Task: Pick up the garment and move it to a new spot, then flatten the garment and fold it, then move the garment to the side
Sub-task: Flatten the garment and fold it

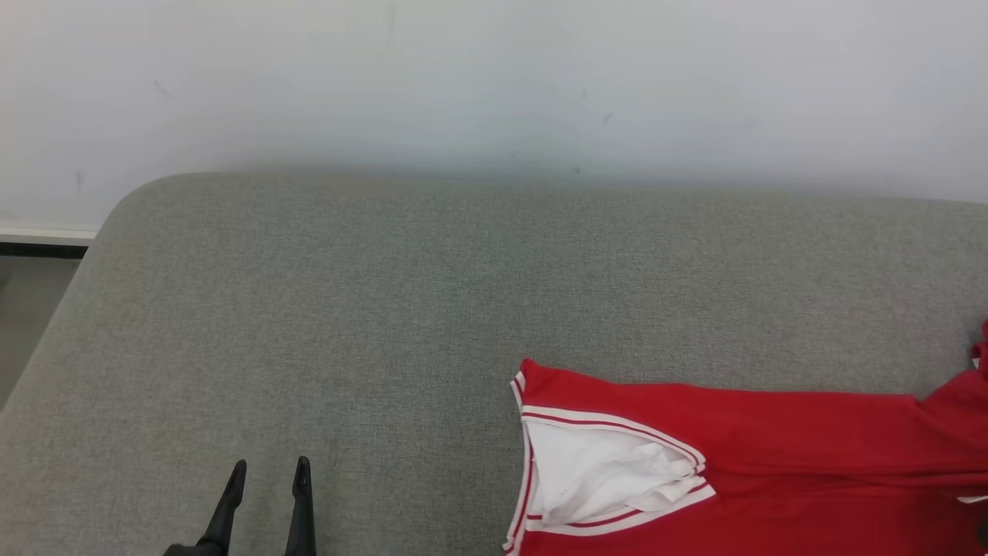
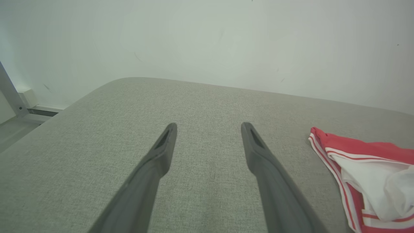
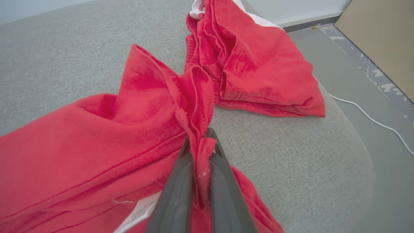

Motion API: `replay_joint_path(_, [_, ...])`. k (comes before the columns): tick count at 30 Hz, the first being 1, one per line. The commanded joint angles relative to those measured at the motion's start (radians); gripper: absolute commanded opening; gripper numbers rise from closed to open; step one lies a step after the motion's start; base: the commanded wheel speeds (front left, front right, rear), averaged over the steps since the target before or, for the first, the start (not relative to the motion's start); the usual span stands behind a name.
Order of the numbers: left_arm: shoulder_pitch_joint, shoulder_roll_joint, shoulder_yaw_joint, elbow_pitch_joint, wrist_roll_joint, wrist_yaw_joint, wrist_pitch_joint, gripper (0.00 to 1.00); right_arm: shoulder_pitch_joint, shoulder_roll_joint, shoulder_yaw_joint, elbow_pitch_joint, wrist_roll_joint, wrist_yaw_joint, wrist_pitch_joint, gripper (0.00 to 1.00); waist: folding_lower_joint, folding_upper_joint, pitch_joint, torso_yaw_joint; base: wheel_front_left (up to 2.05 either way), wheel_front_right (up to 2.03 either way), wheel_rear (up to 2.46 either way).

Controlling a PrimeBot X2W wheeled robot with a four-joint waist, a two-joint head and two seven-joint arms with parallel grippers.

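My right hand (image 3: 201, 139) is pinched tight on a bunched fold of the red cotton garment with white-striped trim (image 1: 772, 432), which lies spread over the right side of the grey fabric-covered cushion (image 1: 370, 309). My left hand (image 1: 268, 469) hovers over the cushion's left front, fingers spread wide, holding nothing.

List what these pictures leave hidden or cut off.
- Garment: head view, right and bottom edges cut it off.
- Right gripper: right wrist view, bunched cloth hides how deep the pinch goes.
- Label: right wrist view, bottom edge cuts it, print too small.
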Motion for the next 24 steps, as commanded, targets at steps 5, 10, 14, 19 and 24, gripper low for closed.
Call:
replay_joint_path(5, [0.012, -0.002, -0.002, -0.001, -0.013, 0.005, -0.003, 1.00, 0.025, 0.030, -0.021, -0.087, -0.035, -0.003, 0.016, 0.00, 0.0000, -0.0002, -0.005, -0.009, 0.00, 0.00, 0.00])
replay_joint_path(10, [0.015, -0.002, 0.002, 0.000, -0.018, 0.008, -0.003, 1.00, 0.044, 0.085, 0.083, -0.189, -0.002, -0.003, 0.051, 0.00, 0.0000, -0.0002, -0.014, -0.020, 0.00, 0.00, 0.00])
replay_joint_path(14, [0.018, -0.002, 0.001, 0.003, -0.024, 0.007, -0.003, 1.00, 0.068, 0.118, 0.214, -0.259, 0.052, -0.003, 0.073, 0.00, 0.0000, -0.0002, -0.023, -0.026, 0.00, 0.00, 0.00])
replay_joint_path(19, [0.017, -0.002, -0.003, 0.006, -0.024, 0.007, -0.003, 1.00, 0.085, 0.145, 0.375, -0.309, 0.131, -0.003, 0.079, 0.00, 0.0000, -0.0002, -0.029, -0.024, 0.00, 0.00, 0.00])
replay_joint_path(24, [0.018, -0.002, -0.003, 0.008, -0.028, 0.007, -0.003, 1.00, 0.056, 0.158, 0.511, -0.305, 0.193, -0.003, 0.051, 0.00, 0.0000, -0.0002, -0.030, -0.017, 0.00, 0.00, 0.00])
